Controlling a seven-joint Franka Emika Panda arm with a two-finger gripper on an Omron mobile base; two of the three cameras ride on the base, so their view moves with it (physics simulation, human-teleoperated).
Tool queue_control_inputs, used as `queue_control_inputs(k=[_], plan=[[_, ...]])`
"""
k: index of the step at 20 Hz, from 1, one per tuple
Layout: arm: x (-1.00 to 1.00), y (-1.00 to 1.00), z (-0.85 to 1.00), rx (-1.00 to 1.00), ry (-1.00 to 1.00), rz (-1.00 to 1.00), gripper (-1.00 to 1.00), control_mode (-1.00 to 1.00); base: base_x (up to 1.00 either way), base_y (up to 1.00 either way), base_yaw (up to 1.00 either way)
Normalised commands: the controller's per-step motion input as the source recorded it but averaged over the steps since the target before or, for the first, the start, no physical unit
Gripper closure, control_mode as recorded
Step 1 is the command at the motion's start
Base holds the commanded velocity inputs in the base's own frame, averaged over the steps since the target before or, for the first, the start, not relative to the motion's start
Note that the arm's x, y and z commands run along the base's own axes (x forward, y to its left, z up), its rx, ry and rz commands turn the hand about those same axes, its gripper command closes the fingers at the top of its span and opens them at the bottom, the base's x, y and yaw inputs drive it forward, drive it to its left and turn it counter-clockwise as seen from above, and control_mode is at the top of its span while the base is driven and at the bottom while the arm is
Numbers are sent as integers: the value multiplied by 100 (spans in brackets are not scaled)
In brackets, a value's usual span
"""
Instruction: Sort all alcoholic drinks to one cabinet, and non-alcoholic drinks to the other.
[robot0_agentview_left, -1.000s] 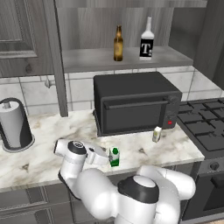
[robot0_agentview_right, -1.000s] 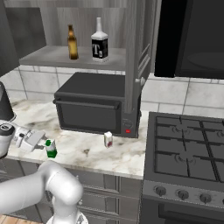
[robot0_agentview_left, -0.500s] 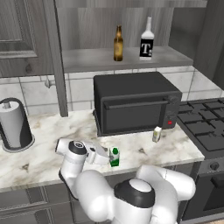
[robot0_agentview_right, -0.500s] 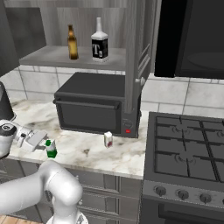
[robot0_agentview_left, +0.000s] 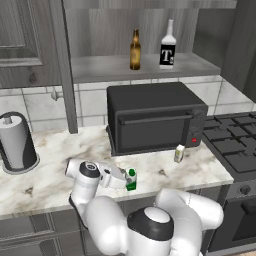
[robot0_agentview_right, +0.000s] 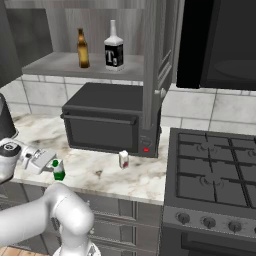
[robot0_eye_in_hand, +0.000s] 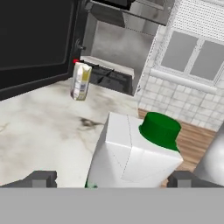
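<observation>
- My gripper (robot0_agentview_left: 125, 178) sits low in the left base view, just left of centre, level over the marble counter (robot0_agentview_left: 50, 175); in the right base view it is at the left edge (robot0_agentview_right: 49, 163).
- Hand view: my two dark fingertips (robot0_eye_in_hand: 40, 178) stand apart at lower left and lower right, with the white carton with a green cap (robot0_eye_in_hand: 135, 157) between them. Jaws are spread around the carton; I cannot tell whether the pads touch its sides.
- Same carton in the base views: small green-and-white shape at my fingertips, lower centre (robot0_agentview_left: 131, 180) and lower left (robot0_agentview_right: 58, 171), standing upright on the counter.
- Brown beer bottle (robot0_agentview_left: 135, 50) stands upright on the open shelf (robot0_agentview_left: 100, 67), upper centre of the left base view; upper left in the right base view (robot0_agentview_right: 82, 48).
- White bottle with black "T" label (robot0_agentview_left: 168, 46) stands just right of the beer bottle on that shelf, apart from it; also seen at (robot0_agentview_right: 113, 47).
- Black toaster oven (robot0_agentview_left: 155, 117) sits on the counter under the shelf, centre frame.
- A second small carton (robot0_agentview_left: 179, 153) stands in front of the oven's right corner; in the hand view it is at upper left (robot0_eye_in_hand: 81, 81).
- Paper towel holder (robot0_agentview_left: 17, 142) at left edge; stove (robot0_agentview_left: 235, 145) at right edge.
</observation>
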Motion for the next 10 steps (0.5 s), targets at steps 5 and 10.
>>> queue_control_inputs(k=[5, 10], plan=[[0, -8, 0, -6, 0, 0, -100, -100, 0, 0, 0], [0, -4, 0, -5, 0, 0, -100, -100, 0, 0, 0]])
